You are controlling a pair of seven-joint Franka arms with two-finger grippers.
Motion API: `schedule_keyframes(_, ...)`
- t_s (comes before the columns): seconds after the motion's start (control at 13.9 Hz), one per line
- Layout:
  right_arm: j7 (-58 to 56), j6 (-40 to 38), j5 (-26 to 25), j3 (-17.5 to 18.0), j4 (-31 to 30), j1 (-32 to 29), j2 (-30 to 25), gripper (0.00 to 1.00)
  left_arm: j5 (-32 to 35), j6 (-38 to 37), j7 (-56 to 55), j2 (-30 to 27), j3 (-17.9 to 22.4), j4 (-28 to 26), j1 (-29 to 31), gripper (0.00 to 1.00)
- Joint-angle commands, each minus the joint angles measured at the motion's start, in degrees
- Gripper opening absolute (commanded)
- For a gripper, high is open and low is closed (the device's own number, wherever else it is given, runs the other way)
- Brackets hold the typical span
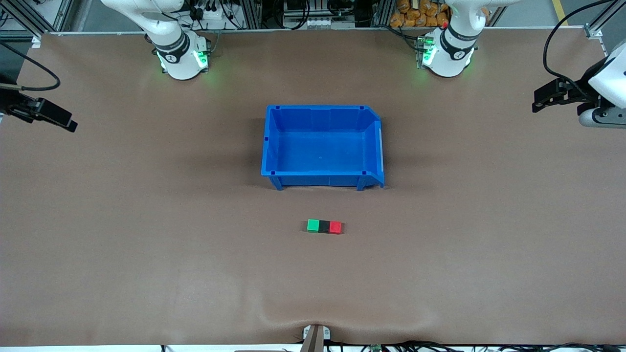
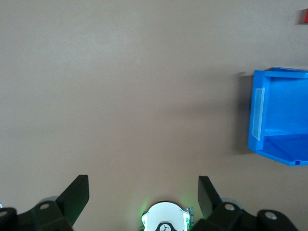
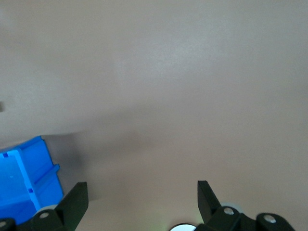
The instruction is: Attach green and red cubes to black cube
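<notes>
The green cube (image 1: 313, 225), the black cube (image 1: 324, 226) and the red cube (image 1: 335, 227) lie touching in one row on the brown table, black in the middle, nearer to the front camera than the blue bin. A bit of the red cube (image 2: 304, 16) shows at the edge of the left wrist view. My left gripper (image 1: 543, 100) (image 2: 142, 185) is open and empty, held high over the left arm's end of the table. My right gripper (image 1: 61, 120) (image 3: 142, 190) is open and empty, held high over the right arm's end. Both are well apart from the cubes.
An empty blue bin (image 1: 274, 146) stands mid-table between the arm bases and the cubes; it also shows in the left wrist view (image 2: 260, 115) and the right wrist view (image 3: 29, 178). The left arm's base (image 2: 166, 219) shows below its gripper.
</notes>
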Motion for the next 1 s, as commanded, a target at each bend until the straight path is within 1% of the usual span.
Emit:
schedule_keyframes(0.0,-6.93,0.96,1.01,-2.81,-3.15,2.33,-3.23,1.00,-1.94,-0.98,1.10,-0.22,0.00,0.81,0.20,1.00)
schedule_keyframes(0.57,-6.87,-0.27,-0.04,-2.81,-3.85,2.86,-4.90,1.00,-1.68,-1.07,0.66,-0.31,-0.52,0.72,-0.06,1.00)
schedule_keyframes(0.72,-7.21,-0.36,-2.40,-2.81,-3.85,3.03,-4.90,1.00,-1.41,-0.98,0.66,-0.31,-1.23,0.81,0.20,1.00)
schedule_keyframes(0.93,-7.31,-0.45,-2.94,-2.55,-3.85,3.30,-4.82,1.00,-1.24,-0.98,0.66,-0.31,-1.23,0.81,0.29,1.00)
